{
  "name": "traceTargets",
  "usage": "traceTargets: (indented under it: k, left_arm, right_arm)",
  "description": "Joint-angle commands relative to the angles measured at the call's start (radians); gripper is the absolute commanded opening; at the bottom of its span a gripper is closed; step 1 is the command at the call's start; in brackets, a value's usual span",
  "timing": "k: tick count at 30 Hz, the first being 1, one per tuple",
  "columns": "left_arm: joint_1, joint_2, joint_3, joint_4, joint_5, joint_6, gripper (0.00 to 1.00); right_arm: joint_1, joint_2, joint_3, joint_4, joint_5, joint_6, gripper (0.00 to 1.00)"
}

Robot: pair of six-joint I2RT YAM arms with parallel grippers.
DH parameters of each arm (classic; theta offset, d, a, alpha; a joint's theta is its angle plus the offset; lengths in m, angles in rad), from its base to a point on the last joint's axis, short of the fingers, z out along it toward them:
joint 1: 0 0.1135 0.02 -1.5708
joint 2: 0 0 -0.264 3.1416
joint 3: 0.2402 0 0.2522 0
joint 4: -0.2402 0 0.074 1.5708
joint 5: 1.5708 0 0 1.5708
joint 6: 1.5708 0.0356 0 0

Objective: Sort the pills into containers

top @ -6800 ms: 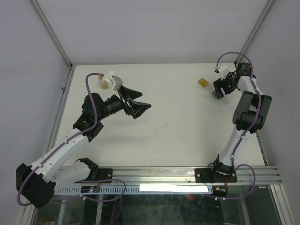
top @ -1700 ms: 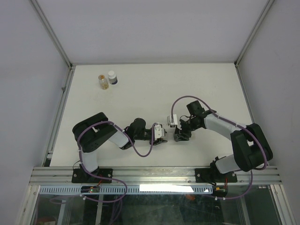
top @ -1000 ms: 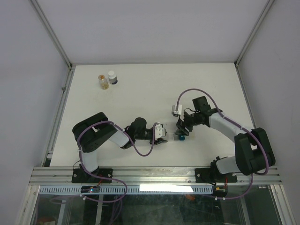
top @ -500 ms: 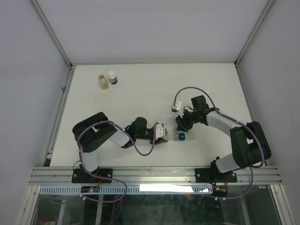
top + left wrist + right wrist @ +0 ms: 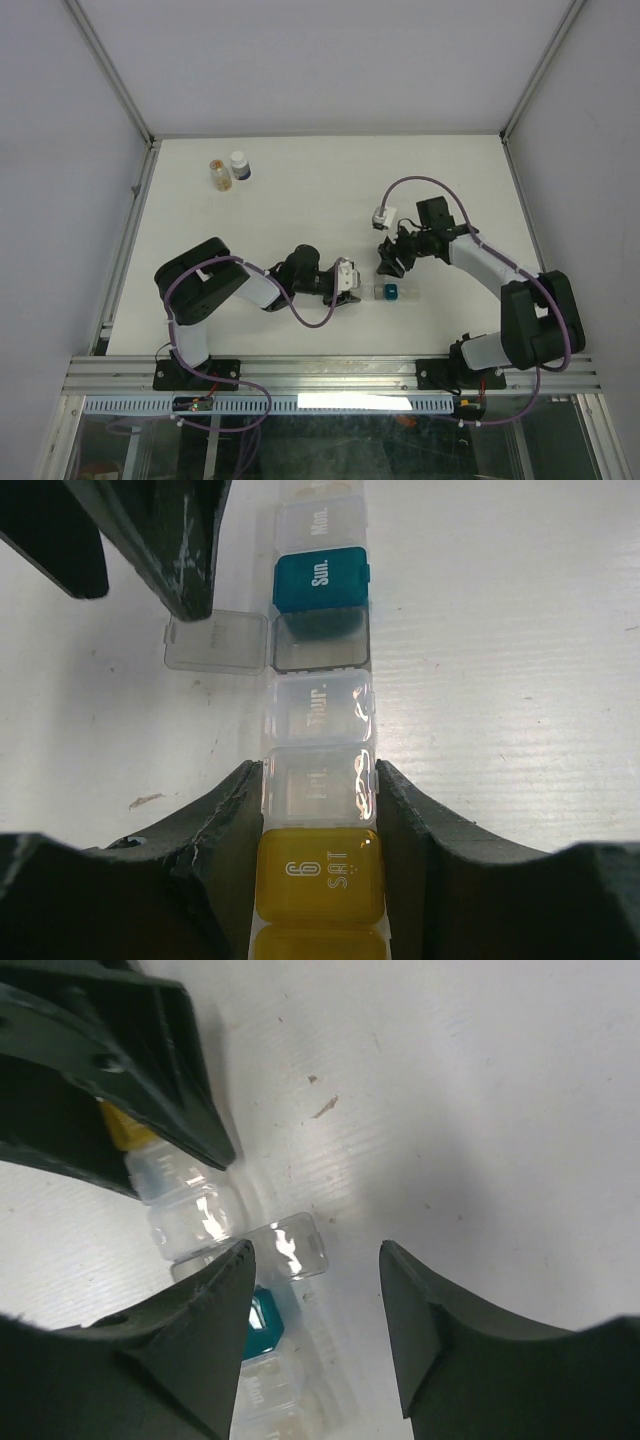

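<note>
The containers are compartments of one pill-box strip (image 5: pixel 318 708) lying on the white table. My left gripper (image 5: pixel 318 780) is shut on the strip, its fingers (image 5: pixel 235 820) pressing both sides of the clear compartment just beyond the yellow one (image 5: pixel 320 875). Farther along, one clear compartment (image 5: pixel 320 645) stands open with its lid (image 5: pixel 217 642) flipped aside, next to the teal one (image 5: pixel 320 578). My right gripper (image 5: pixel 315 1250) hovers open above that flipped lid (image 5: pixel 295 1245), holding nothing. In the top view the right gripper (image 5: pixel 388 258) is just beyond the teal compartment (image 5: pixel 391 292) and the left gripper (image 5: pixel 350 290). No pills show.
A white bottle with a dark band (image 5: pixel 238 163) and a small amber vial (image 5: pixel 218 173) stand together at the far left of the table (image 5: pixel 300 200). Metal frame rails run along the table's edges.
The right gripper has moved in from the far right corner toward the near side, close to the teal compartment. The left arm has come down and to the right, and its gripper has closed on the strip.
</note>
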Motion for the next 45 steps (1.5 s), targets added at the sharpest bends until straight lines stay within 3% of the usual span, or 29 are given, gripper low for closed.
traceTargets:
  k: [1,6,10,17,25,30,37,45]
  left_arm:
    - [0.006,-0.005,0.087,-0.151,0.058,0.047,0.23]
    - [0.03,0.017,0.177,-0.25,0.088,0.067,0.42]
    - [0.037,0.026,0.209,-0.255,0.075,0.05,0.66]
    - [0.038,-0.076,0.169,-0.166,0.032,-0.043,0.82]
    - [0.068,-0.31,0.078,-0.1,0.023,-0.353,0.87]
    - [0.199,-0.425,0.039,-0.09,0.023,-0.652,0.87]
    - [0.488,-0.507,0.005,-0.04,-0.003,-0.964,0.87]
    - [0.761,-0.394,0.187,-0.221,0.0,-1.155,0.86]
  right_arm:
    - [-0.057,-0.124,0.049,-0.064,-0.203,-0.046,0.57]
    - [-0.122,-0.208,0.054,-0.082,-0.261,-0.049,0.6]
    - [-0.182,-0.26,0.062,-0.098,-0.298,-0.047,0.62]
    - [-0.232,-0.33,0.067,-0.126,-0.352,-0.055,0.68]
    - [-0.23,-0.338,0.094,-0.283,-0.469,-0.234,0.69]
    - [-0.223,-0.343,0.131,-0.373,-0.517,-0.35,0.74]
    - [-0.162,-0.292,0.284,-0.45,-0.497,-0.235,0.75]
    - [-0.196,-0.339,0.134,-0.253,-0.5,-0.038,0.76]
